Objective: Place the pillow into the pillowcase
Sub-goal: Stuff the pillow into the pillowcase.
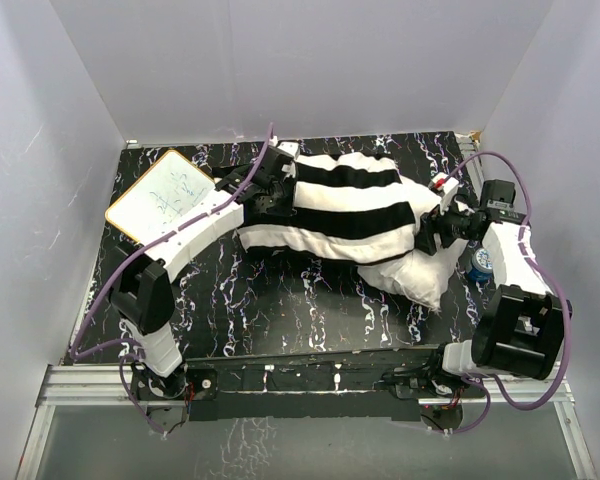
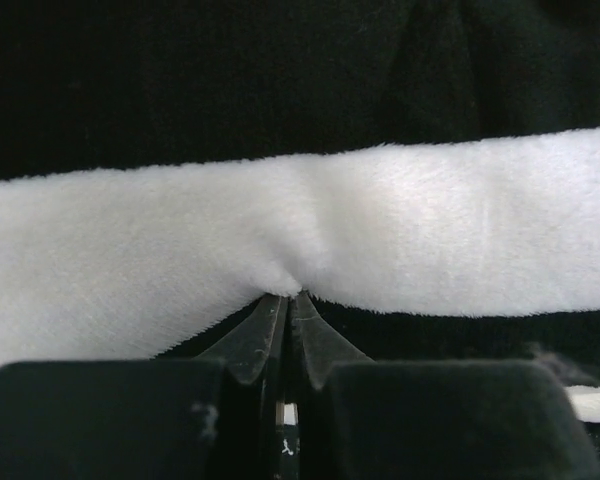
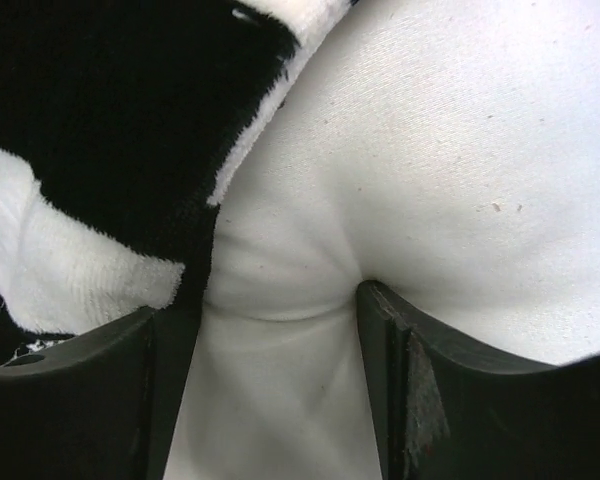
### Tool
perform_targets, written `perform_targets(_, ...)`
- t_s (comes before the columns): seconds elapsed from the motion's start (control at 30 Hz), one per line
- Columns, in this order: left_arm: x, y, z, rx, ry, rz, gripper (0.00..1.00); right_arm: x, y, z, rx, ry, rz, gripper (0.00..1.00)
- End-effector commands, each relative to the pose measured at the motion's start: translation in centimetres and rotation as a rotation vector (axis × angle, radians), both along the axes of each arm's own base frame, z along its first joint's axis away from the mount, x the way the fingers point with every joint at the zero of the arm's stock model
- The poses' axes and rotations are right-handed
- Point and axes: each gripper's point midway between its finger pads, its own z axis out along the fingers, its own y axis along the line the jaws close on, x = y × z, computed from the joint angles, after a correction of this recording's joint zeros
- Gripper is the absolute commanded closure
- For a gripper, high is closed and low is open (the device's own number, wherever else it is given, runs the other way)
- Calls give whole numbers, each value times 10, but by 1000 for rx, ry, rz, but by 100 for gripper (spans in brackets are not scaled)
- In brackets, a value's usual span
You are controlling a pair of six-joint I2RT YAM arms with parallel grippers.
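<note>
Left gripper [image 2: 288,297] first: jaws pressed tight together, nipping a pucker of the pillowcase [image 2: 430,230] right on a white stripe at its closed, left-hand end. Over to the right gripper [image 3: 270,300]. Its jaws stand wide, and the pillow [image 3: 430,150] bulges in between them, with the striped hem of the case just to one side. It looks pushed into the cushion, not clamped on it.

Pulling back to the overhead view, the case lies across the middle of the dark marbled table [image 1: 280,300]. Most of the pillow is already inside, and its whole plump white right end pokes out.

How will it handle? The pillow looks light, soft and springy. It dents around the fingers, so a pinch on its skin gathers only a thin fold, and I reckon a push into the bulk moves it better. The case is thin, fuzzy and limp, with no stiffness at all, so it will bunch unless held taut. The best hold, to my eye, is the hem at the open mouth, with the far end anchored as the left claw has it.

The count — one pillow, one pillowcase, two grippers, and one small whiteboard [image 1: 160,195] off at the far left.
</note>
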Motion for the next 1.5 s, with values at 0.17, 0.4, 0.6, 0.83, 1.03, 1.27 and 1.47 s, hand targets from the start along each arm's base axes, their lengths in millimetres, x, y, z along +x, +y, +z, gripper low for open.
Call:
perform_targets(0.17, -29, -76, 61, -381, 23, -354, 100, 27, 24, -3, 56, -70, 49, 90)
perform_targets(0.4, -75, -205, 105, -673, 177, -742, 100, 23, 107, 122, 296, -295, 236, 92)
perform_targets(0.6, -72, -176, 25, -602, 354, -633, 100, 32, 78, 131, 229, -328, 150, 92)
perform_targets(0.83, -59, -77, 43, -495, 112, -410, 66, 13, 35, 24, 18, -198, 47, 91)
perform_targets(1.03, -13, 10, 66, -222, -56, -130, 31, 2, 40, 18, 35, -177, 84, 91)
perform_targets(1.27, 20, 74, 20, 136, -51, 89, 25, 7, 39, 15, 44, -153, 77, 91)
perform_targets(1.47, 39, 53, -6, 149, 3, 16, 74, 7, 43, 11, 40, -139, 86, 91)
